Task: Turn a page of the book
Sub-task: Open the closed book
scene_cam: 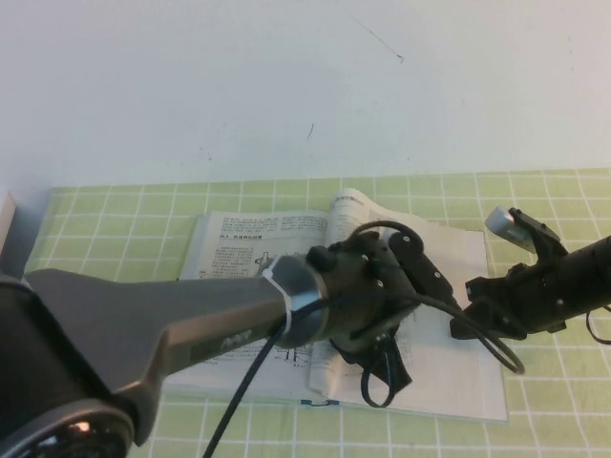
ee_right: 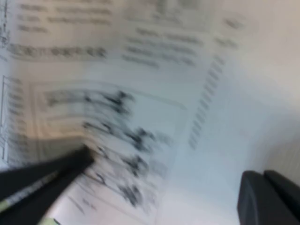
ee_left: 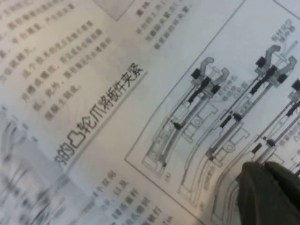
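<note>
The book (scene_cam: 458,386) lies open on the green grid mat. The page (scene_cam: 351,212) stands raised near the spine, curling up. My left gripper (scene_cam: 434,281) reaches over the middle of the book, beside the raised page. In the left wrist view its shut fingertips (ee_left: 262,165) hover above the page's side with the rod drawings (ee_left: 201,117). My right gripper (scene_cam: 466,324) comes in from the right, low over the book's right half. In the right wrist view it (ee_right: 263,176) looks shut and empty, with the blurred curved page (ee_right: 117,117) ahead of it.
The left arm's bulky link (scene_cam: 143,324) covers much of the book's left half. A black cable (scene_cam: 496,348) loops over the right-hand leaf. The mat (scene_cam: 563,401) ends at a white wall (scene_cam: 286,86) behind.
</note>
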Available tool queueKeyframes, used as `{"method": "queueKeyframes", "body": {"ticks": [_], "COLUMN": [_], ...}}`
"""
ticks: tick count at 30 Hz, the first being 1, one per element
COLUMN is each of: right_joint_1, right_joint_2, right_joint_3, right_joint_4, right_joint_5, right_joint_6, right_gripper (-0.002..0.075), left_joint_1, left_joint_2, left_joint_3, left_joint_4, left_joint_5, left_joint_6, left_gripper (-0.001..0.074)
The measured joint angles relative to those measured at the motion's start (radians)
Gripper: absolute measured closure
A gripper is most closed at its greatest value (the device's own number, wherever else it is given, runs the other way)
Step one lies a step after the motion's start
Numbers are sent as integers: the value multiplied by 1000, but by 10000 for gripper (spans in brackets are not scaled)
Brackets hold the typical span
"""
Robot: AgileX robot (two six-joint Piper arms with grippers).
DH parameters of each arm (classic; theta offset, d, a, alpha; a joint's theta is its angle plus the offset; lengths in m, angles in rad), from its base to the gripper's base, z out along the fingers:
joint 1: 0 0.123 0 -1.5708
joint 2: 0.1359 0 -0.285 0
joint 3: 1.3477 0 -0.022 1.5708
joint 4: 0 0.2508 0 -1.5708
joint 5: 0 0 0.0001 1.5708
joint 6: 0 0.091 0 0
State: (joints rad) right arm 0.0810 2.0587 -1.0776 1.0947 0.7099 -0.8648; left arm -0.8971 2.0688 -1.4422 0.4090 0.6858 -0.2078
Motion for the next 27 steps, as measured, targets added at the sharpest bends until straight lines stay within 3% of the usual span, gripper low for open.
{"method": "queueKeyframes", "body": {"ticks": [13, 27], "right_joint_1": [5, 5], "right_joint_2": [1, 1], "right_joint_3": [0, 0], "right_joint_4": [-4, -6], "right_joint_5": [11, 13], "right_joint_6": [0, 0], "right_gripper": [728, 728], "left_joint_1": [277, 301], "left_joint_2": [-81, -388], "left_joint_3": [25, 29], "left_joint_4": [-19, -94], "left_joint_5": [194, 148], "left_joint_6": [-12, 26], "left_gripper": [738, 738]}}
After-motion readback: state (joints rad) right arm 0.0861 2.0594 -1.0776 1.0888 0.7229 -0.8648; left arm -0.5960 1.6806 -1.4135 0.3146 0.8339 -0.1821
